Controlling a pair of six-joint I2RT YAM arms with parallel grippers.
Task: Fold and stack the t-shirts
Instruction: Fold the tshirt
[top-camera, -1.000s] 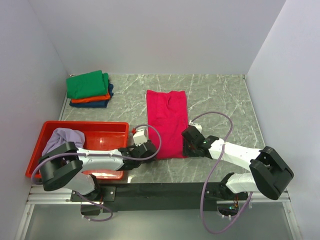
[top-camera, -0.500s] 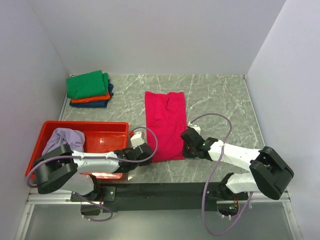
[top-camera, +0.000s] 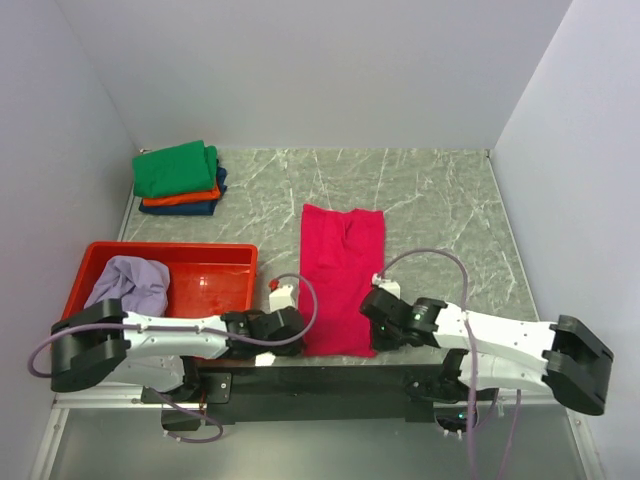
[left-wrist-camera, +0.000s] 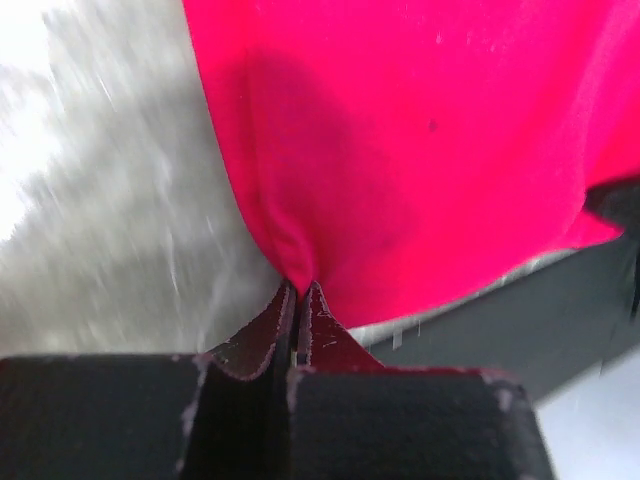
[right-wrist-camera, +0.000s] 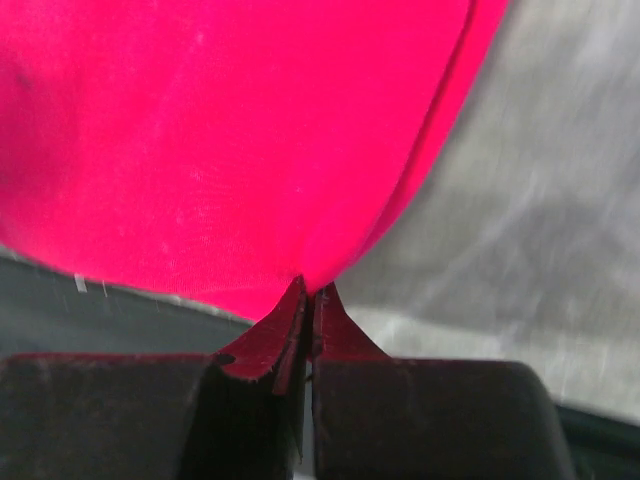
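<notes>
Where they close, left fingers (left-wrist-camera: 255, 340) and right fingers (right-wrist-camera: 262, 345) pinch the crimson-pink t-shirt (top-camera: 341, 280)

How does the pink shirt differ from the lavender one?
The pink shirt lies spread as a long strip on the table, its near corners pinched by the left gripper and right gripper; the lavender shirt sits crumpled in the red tray, untouched. Neither is stacked yet.

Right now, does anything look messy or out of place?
Yes. The pale lavender t-shirt lies crumpled in the red tray, not folded. The crimson-pink t-shirt sits at the table edge, its corners pinched by the left fingers and right fingers.
</notes>
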